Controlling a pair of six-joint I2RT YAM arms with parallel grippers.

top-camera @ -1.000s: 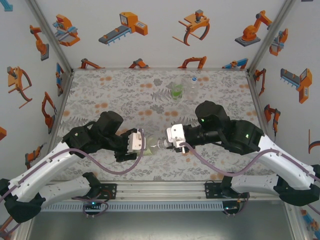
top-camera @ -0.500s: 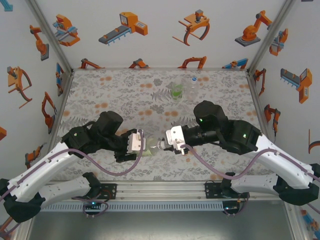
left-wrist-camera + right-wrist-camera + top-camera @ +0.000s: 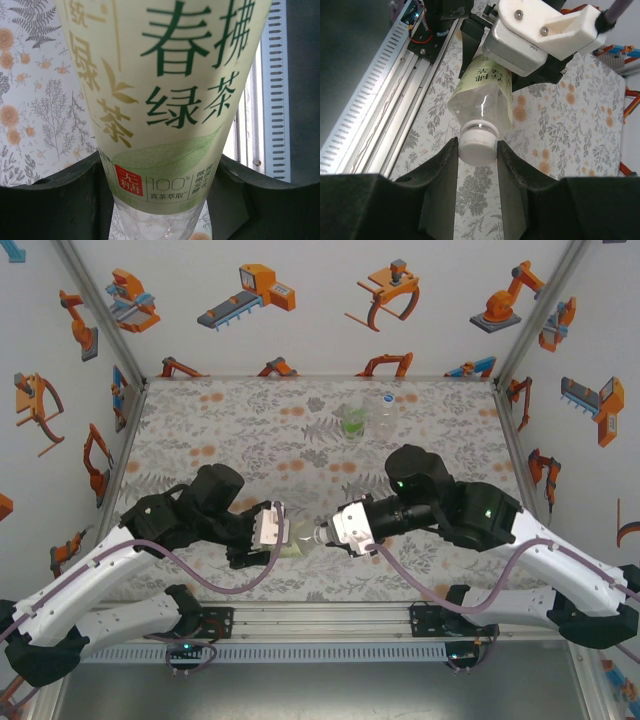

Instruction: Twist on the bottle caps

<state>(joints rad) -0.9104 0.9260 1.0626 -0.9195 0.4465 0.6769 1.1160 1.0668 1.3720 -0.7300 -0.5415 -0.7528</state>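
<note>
Two grips: left pincer (image 3: 281, 535) clamps clear labelled bottle (image 3: 482, 95); right pincer (image 3: 326, 533) pinches round white cap (image 3: 478, 144).

The right gripper (image 3: 322, 533), clamped on the small round white plastic cap (image 3: 478, 142), has slid left and toward the near edge of the table, and its white block has rolled round the wrist. The stretch of clear plastic bottle with the pale green label (image 3: 298, 542) showing between it and the left gripper (image 3: 284, 538) has shortened. The purple cable (image 3: 400, 562) at the right wrist has swung lower with it.
</note>
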